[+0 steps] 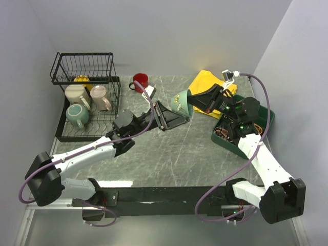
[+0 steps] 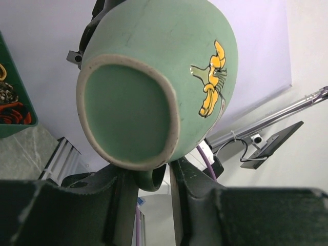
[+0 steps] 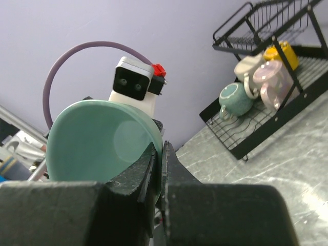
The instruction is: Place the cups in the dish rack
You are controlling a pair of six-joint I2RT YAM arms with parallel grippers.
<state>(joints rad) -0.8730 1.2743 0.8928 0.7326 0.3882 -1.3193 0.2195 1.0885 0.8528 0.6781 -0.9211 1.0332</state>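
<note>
I have the grey-green ceramic mug (image 1: 183, 102) hanging in the air over the middle of the grey marbled table (image 1: 169, 154), caught between both arms. The right gripper (image 3: 158, 156) comes in from about 3 o'clock in the overhead view and is pinched tight on the mug's wall at the rim. The mug lies on its side. Its long axis runs roughly from 2 o'clock to 8 o'clock, and the base points down toward 8 o'clock, straight at my left wrist camera. What matters for me is the loop handle (image 2: 151, 179). It hangs at 6 o'clock under the base and sits right between the fingers of the left gripper (image 2: 152, 192). The jaws stand close on either side of it, but I cannot tell whether they actually bite yet. I judge this to be a handover. The black wire dish rack (image 1: 77, 138) lies at about 9 o'clock from the mug, well apart from it and on the left arm's side. A cream mug (image 1: 76, 95), a pinkish mug (image 1: 100, 97), a small teal mug (image 1: 77, 116) and a yellow mug (image 1: 82, 80) already sit in it. I would want the left grip firm on the handle before the right lets go, or the mug may swing mouth-down.
</note>
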